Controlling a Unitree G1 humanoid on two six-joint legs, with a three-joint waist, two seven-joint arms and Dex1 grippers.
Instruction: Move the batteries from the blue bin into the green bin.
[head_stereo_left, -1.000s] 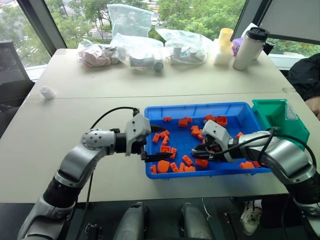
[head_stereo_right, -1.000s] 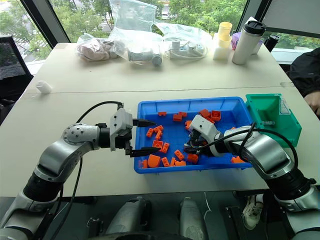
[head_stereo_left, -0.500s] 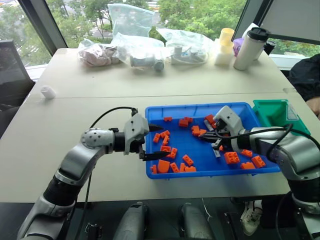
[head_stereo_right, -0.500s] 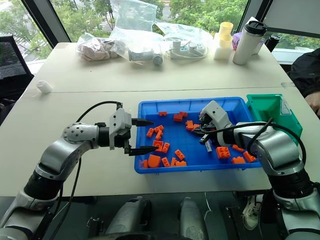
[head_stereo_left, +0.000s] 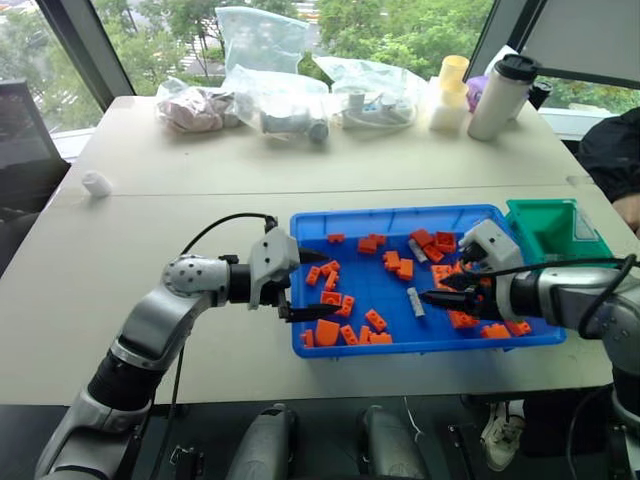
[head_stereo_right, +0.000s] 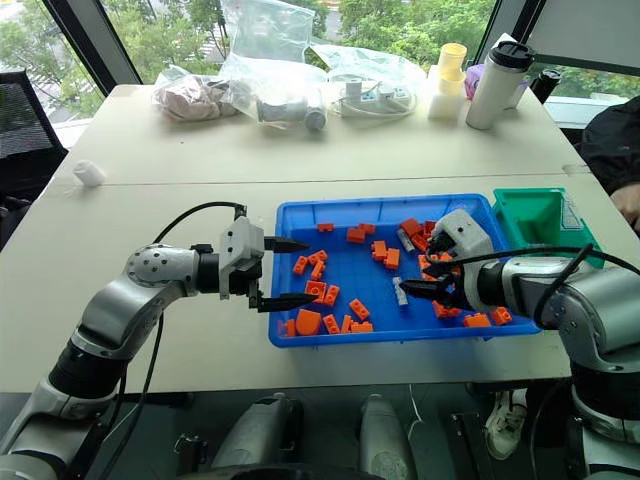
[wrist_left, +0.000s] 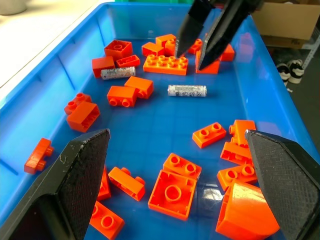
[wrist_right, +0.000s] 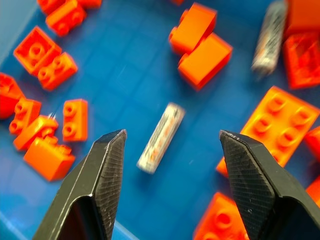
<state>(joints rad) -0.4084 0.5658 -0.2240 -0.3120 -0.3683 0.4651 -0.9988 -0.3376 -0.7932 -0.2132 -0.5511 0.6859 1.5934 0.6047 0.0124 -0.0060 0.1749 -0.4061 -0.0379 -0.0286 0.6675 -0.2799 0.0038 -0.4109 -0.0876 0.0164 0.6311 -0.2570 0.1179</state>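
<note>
Two batteries (wrist_left: 186, 90) lie loose among orange bricks (head_stereo_left: 330, 297) in the blue bin (head_stereo_left: 350, 222). The right gripper (wrist_right: 172, 150) hovers over one, jaws apart and empty; the left gripper (head_stereo_left: 302, 285), also spread, hangs at the bin's left rim.

Pale worktop (head_stereo_left: 150, 220) beside bright windows (head_stereo_left: 400, 30).
Green trees filled the glass along the top of the frame; a dark chair (head_stereo_left: 25, 140) stood at the upper left, daylight falling evenly.

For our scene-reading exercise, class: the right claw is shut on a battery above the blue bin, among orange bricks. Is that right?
Not quite. The right claw is open and holds nothing; a battery lies loose on the floor of the blue bin, among orange bricks. The right wrist view shows it.
</note>
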